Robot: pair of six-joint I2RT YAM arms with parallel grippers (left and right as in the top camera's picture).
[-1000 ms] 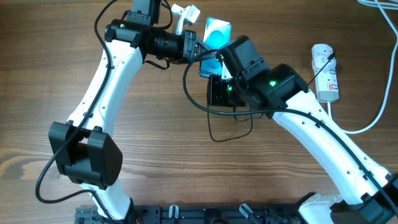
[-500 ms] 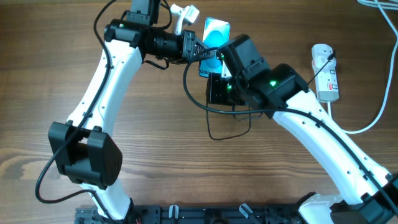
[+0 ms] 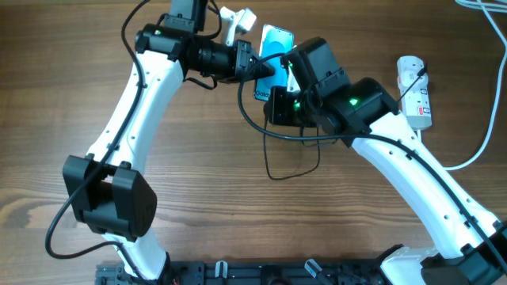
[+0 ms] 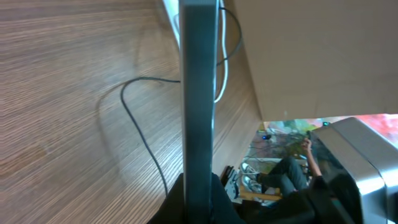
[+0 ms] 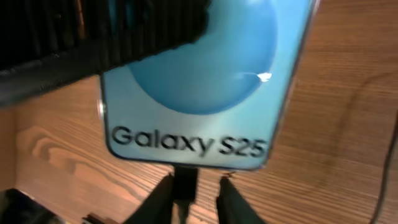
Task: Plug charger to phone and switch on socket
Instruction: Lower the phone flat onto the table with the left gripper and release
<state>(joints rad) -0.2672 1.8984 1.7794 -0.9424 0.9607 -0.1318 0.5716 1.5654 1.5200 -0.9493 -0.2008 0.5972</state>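
The phone (image 3: 277,39), cyan-screened and lettered "Galaxy S25" (image 5: 199,81), is held off the table at the far middle. My left gripper (image 3: 257,67) is shut on it; in the left wrist view the phone (image 4: 199,93) shows edge-on between the fingers (image 4: 186,202). The charger's dark plug tip (image 5: 185,182) sits in the phone's lower short edge. My right gripper (image 5: 198,196) is open around the plug, which lies against the left finger with a gap to the right finger (image 5: 233,199). The thin black charger cable (image 3: 273,162) loops over the table. The white socket (image 3: 416,91) lies at the far right.
A thick white cord (image 3: 475,154) runs from the socket towards the right edge. A small white part of the gripper stands behind my left wrist. The black cable (image 4: 146,137) trails over the wood below the phone. Both arms crowd together at the far middle.
My right gripper's jaws have parted from the plug, which stays in the phone. The right wrist has shifted slightly away. My left gripper still holds the phone.
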